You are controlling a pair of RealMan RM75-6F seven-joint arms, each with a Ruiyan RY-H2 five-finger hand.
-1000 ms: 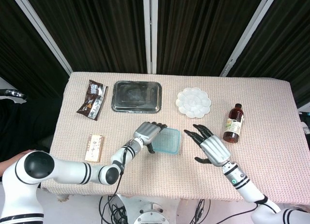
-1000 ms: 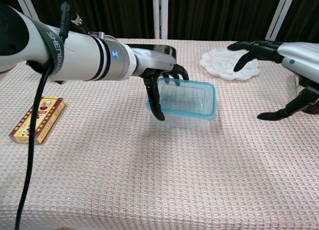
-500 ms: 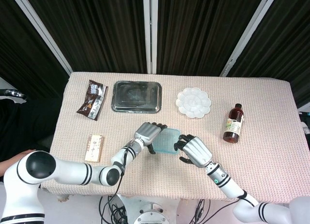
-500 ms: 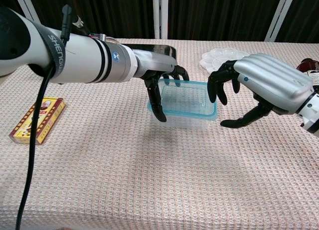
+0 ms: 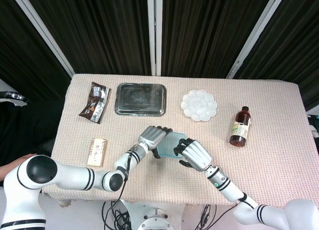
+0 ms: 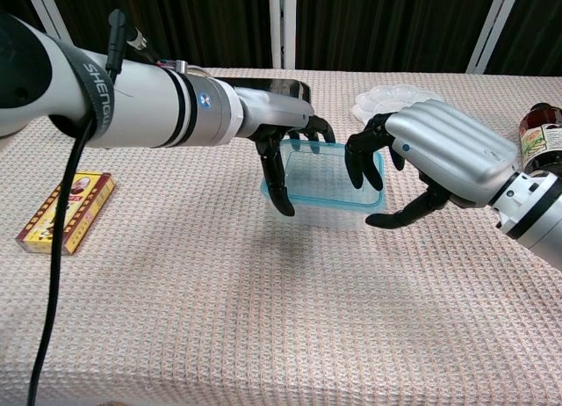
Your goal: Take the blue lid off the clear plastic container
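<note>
My left robot hand [image 6: 285, 151] grips container [image 6: 327, 191] at its left end, mid-worktop [image 6: 219, 300]. Right robot hand [image 6: 413, 160] curled over blue lid [image 6: 320, 173], fingertips on right rim; lid on.

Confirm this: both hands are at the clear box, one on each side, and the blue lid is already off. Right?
Not quite. The blue lid is on the clear box; the chest view shows it. The left hand and right hand do flank it.
</note>
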